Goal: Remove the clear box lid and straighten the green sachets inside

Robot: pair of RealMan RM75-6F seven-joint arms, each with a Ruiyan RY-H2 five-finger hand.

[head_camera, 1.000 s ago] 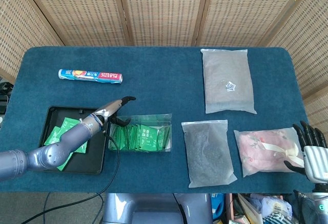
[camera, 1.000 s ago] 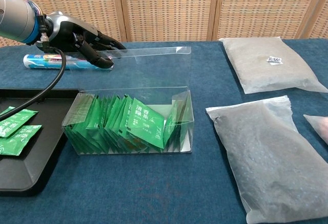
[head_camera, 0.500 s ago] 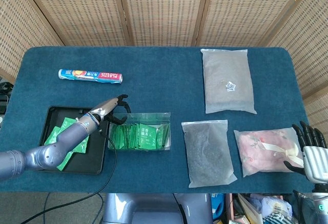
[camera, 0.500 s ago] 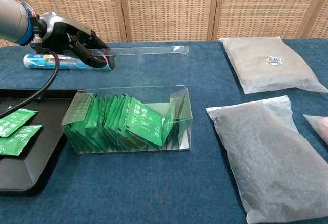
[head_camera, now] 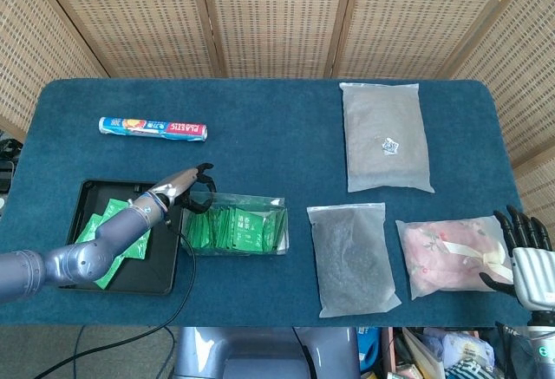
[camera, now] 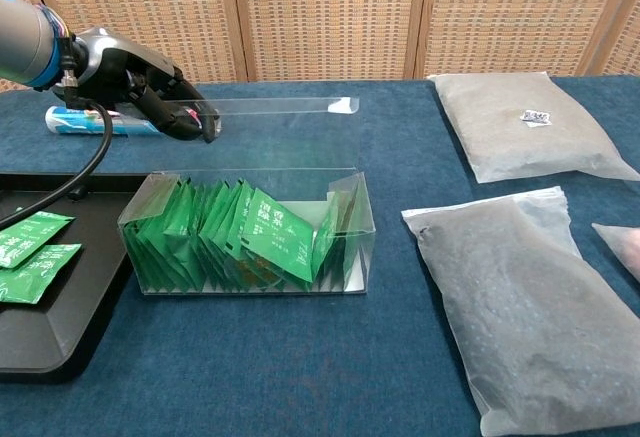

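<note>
Your left hand pinches one end of the clear box lid, held upright at the back edge of the open clear box of leaning green sachets beside the black tray; your right hand rests fingers apart at the table's edge.

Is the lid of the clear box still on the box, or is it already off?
Still attached, hinged open. The left hand holds the clear lid raised above and behind the clear box, whose top is open over the green sachets.
</note>
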